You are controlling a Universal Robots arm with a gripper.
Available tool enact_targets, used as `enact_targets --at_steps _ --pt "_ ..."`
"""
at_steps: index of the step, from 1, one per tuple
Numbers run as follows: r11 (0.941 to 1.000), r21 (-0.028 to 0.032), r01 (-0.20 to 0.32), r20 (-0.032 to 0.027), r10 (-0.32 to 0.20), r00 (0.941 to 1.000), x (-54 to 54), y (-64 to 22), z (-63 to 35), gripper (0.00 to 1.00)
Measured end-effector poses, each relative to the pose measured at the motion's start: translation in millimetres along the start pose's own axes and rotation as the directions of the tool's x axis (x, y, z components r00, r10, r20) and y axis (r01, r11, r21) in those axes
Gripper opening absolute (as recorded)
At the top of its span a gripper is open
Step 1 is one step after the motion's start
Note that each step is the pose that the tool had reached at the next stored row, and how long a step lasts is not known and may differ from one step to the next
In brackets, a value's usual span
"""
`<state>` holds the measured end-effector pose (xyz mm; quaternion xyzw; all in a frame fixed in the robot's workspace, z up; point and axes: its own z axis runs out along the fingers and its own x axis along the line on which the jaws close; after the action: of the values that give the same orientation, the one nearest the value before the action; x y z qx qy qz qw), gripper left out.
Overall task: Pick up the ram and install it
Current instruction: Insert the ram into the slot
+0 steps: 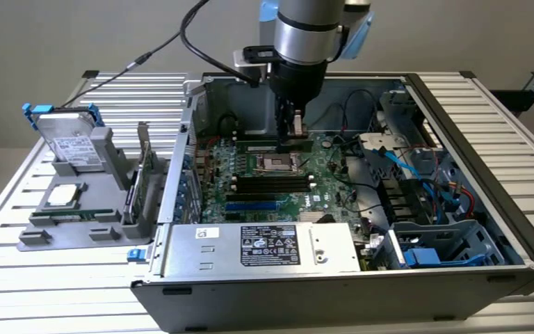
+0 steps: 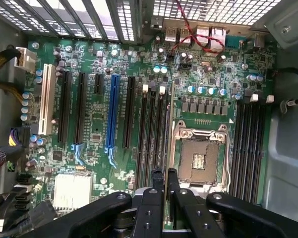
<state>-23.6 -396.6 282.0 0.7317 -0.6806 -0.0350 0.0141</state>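
My gripper (image 1: pixel 292 138) reaches down into the open computer case (image 1: pixel 489 174), just above the motherboard (image 1: pixel 332 182) near the empty processor socket (image 1: pixel 274 164). In the wrist view its two black fingers (image 2: pixel 156 191) stand close together, shut on the ram (image 2: pixel 169 124). The ram shows edge-on as a thin strip. It runs along the black memory slots (image 2: pixel 151 134) beside the processor socket (image 2: pixel 198 158). Whether the ram touches a slot I cannot tell.
A grey fixture (image 1: pixel 72 233) at the exterior view's left holds a hard drive (image 1: pixel 72 142), a square silver processor chip (image 1: pixel 63 196) and an upright expansion card (image 1: pixel 142 181). The power supply (image 1: pixel 267 247) lies at the case's front. Blue cables and drive bays (image 1: pixel 434 209) crowd the right side.
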Motion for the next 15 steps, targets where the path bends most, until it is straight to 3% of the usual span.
enact_targets --at_steps 5,15 --pt "1.0000 -0.0064 -0.001 0.0005 0.001 1.0000 0.3 -0.6 8.6 0.14" --pt "0.9973 -0.0047 -0.074 0.0055 0.074 0.9973 0.9 -1.9 25.6 0.14"
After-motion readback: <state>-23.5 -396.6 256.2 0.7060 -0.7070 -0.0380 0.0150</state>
